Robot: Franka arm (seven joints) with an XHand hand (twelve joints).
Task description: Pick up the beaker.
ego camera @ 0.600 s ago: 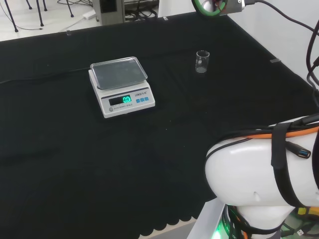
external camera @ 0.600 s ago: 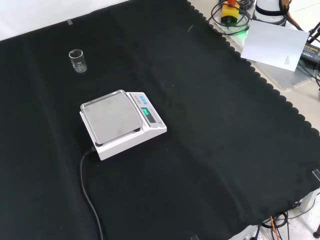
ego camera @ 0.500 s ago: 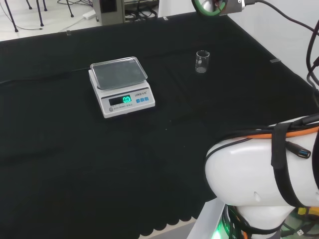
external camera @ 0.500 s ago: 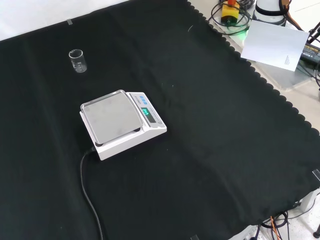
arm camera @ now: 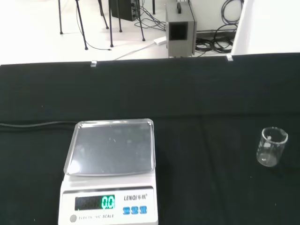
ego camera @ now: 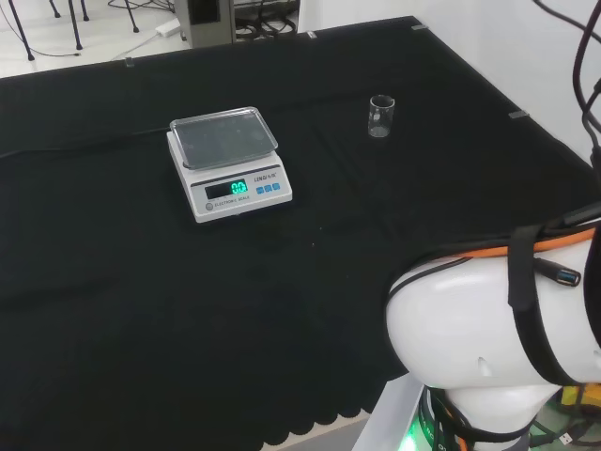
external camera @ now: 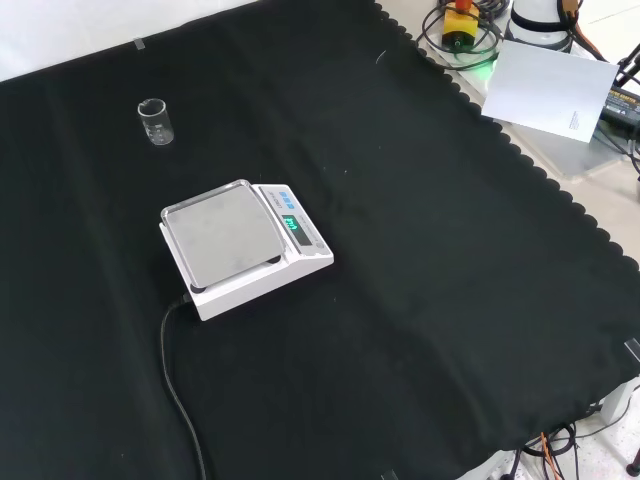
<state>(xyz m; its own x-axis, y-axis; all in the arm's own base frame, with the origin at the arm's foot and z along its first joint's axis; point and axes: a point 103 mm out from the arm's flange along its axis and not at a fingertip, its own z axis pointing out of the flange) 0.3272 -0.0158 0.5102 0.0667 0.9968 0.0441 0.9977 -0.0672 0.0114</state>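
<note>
The beaker [ego camera: 380,116] is standing upright and untouched on the counter [ego camera: 113,310], well apart from the scale [ego camera: 229,161], to its right in the head view. The green-ringed arm part seen above the beaker a moment ago is gone from that view, suggesting repositioning. The hand's state cannot be told.

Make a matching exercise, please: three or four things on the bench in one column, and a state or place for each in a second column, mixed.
Things:
1. beaker
2. scale
3. scale's power cord
4. black cloth

States or places:
A. covers the bench
B. clear, upright, standing alone
C. display lit green, pan bare
D. runs from the scale toward the front view's bottom edge

Pairs: 1-B, 2-C, 3-D, 4-A
</note>
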